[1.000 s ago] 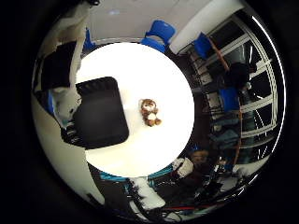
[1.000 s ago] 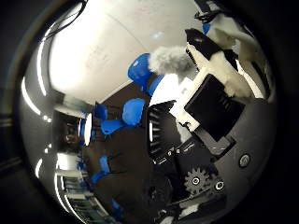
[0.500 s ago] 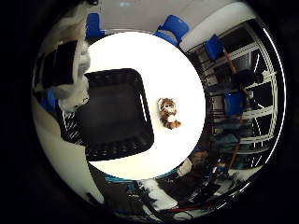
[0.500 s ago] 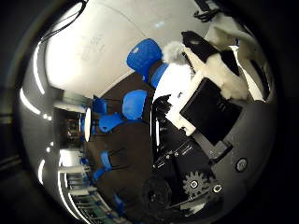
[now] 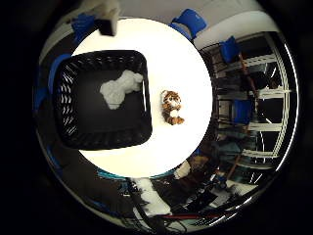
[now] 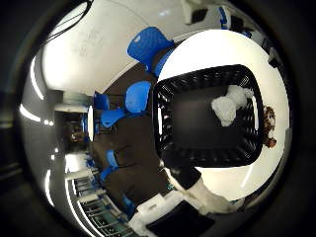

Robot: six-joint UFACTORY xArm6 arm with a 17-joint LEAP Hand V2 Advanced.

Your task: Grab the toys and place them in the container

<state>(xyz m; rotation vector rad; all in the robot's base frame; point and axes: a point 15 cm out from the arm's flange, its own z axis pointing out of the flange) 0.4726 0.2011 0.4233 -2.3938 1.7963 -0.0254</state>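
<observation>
A black mesh basket (image 5: 68,110) stands on a round white table (image 5: 188,67). A white and grey plush toy (image 5: 119,89) lies inside it, seen in the right little finger side palm view. A small brown plush toy (image 5: 172,107) lies on the table just beside the basket. The right thumb side palm view shows the basket (image 6: 193,138) with the white toy (image 6: 230,104) in it and the brown toy (image 6: 268,123) outside its wall.
Blue chairs (image 5: 192,22) stand round the table, and more (image 6: 148,45) show in the right thumb side palm view. Shelving and clutter (image 5: 249,108) stand past the table's edge on the brown toy's side.
The white plush toy has left my fingers and now lies in the basket. My fingers have opened to the edges of the views. The camera has hardly moved.
</observation>
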